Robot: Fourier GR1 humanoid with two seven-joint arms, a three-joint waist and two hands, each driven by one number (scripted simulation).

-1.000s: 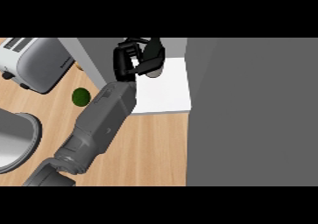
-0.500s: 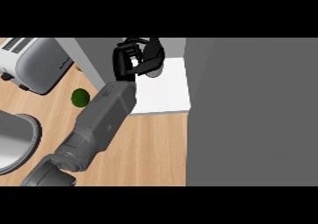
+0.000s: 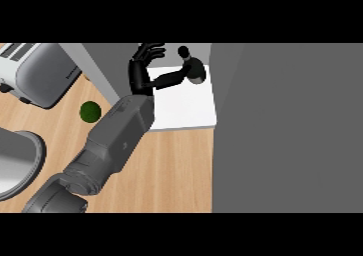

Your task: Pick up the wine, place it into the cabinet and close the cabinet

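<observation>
**A:** Which hand shows, and what is it doing?

**B:** Only one black hand (image 3: 143, 70) shows, on a grey forearm (image 3: 114, 140) that rises from the view's lower left. Which side it belongs to I cannot tell. Its fingers (image 3: 151, 51) are spread and fairly straight, pointing up the view, and the thumb (image 3: 169, 79) reaches right to touch the wine (image 3: 191, 70). Nothing is clasped in it.

**A:** Start nearest me. What lies around the arm?

**B:** Nearest, the wooden counter (image 3: 169, 170), with a grey rounded bowl (image 3: 10, 165) at the left edge. Further up, a small green lime (image 3: 89, 111), then a silver toaster (image 3: 32, 72) at top left.

**A:** And the wine?

**B:** It is on the white cabinet shelf (image 3: 184, 107), near the back, seen from above as a dark bottle leaning over. A large grey cabinet door (image 3: 287, 130) fills the right side.
</observation>
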